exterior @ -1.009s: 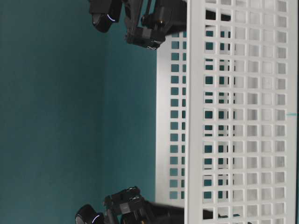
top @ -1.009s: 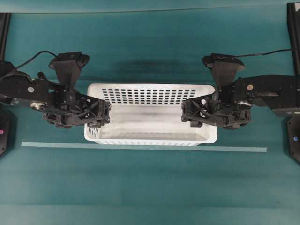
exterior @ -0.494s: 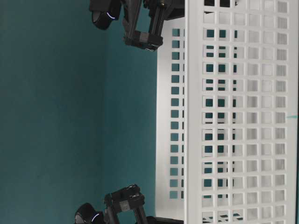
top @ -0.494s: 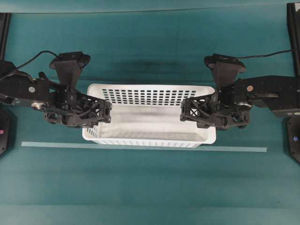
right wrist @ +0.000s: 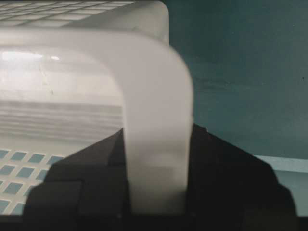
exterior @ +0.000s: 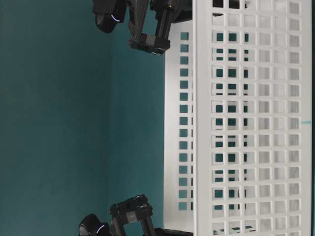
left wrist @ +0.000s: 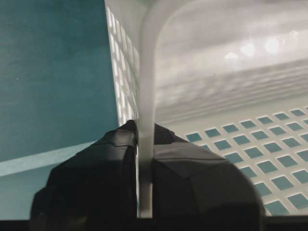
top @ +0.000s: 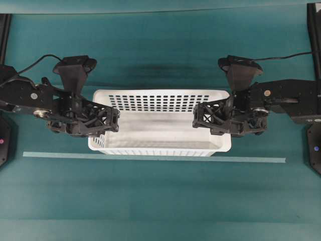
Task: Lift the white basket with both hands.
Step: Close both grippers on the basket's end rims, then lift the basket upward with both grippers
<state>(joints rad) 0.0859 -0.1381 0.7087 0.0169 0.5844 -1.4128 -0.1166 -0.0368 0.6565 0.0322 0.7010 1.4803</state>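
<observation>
L hand (top: 113, 120) clamped on white basket (top: 160, 103) rim, R hand (top: 198, 116) likewise

The basket (top: 159, 123) is set on the table (top: 160, 201) behind a strip of tape (top: 150, 158), with the left gripper (top: 103, 120) placed at its left end and the right gripper (top: 208, 119) at its right end.

A teal table (top: 160, 201) carries the white basket (top: 160, 134) and a pale strip (top: 150, 157).
</observation>
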